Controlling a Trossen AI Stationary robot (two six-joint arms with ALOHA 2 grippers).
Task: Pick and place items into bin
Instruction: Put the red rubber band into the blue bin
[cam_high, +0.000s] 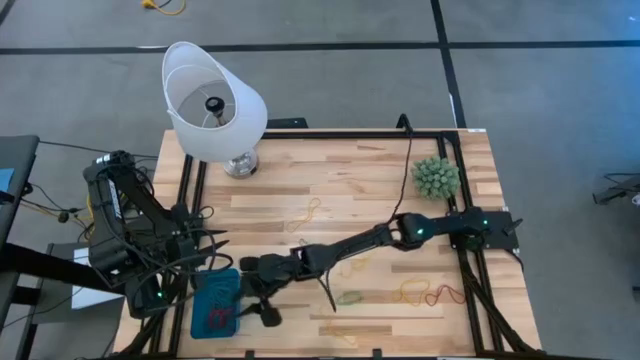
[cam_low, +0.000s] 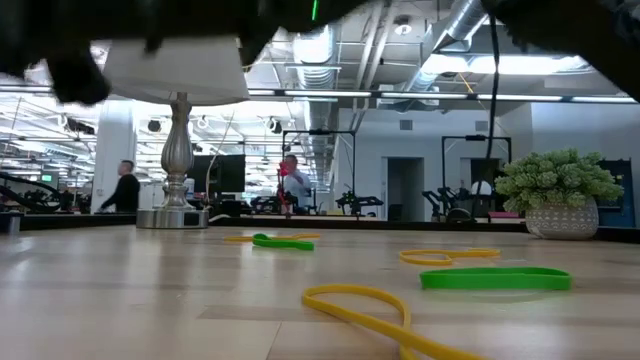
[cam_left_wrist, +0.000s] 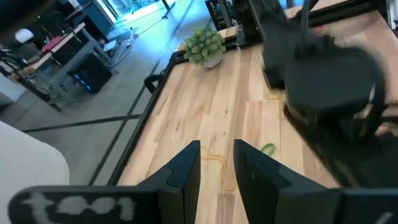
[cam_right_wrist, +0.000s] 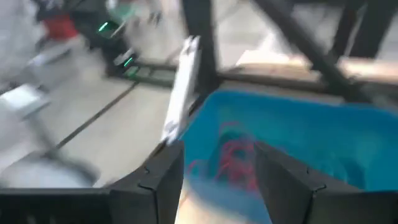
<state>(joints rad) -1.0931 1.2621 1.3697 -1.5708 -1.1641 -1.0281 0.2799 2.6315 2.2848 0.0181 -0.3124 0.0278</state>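
Note:
The teal bin (cam_high: 215, 305) sits at the table's near left corner with red bands (cam_high: 218, 318) lying inside it. My right arm reaches across the table, and its open gripper (cam_high: 248, 296) hovers at the bin's right side. In the right wrist view, the open fingers (cam_right_wrist: 217, 177) frame the bin (cam_right_wrist: 298, 134) and the red bands (cam_right_wrist: 233, 155). More loops lie flat on the wood: yellow (cam_high: 310, 212), yellow (cam_high: 355, 265), green (cam_high: 349, 297), orange (cam_high: 413, 291) and red (cam_high: 441, 296). My left gripper (cam_left_wrist: 217, 165) waits open above the table's left edge.
A white lampshade (cam_high: 213, 100) on a silver base (cam_high: 240, 165) stands at the far left. A spiky green plant (cam_high: 436, 177) stands at the far right. A black cable (cam_high: 408, 165) runs over the far edge. Bare wood lies in the middle of the table.

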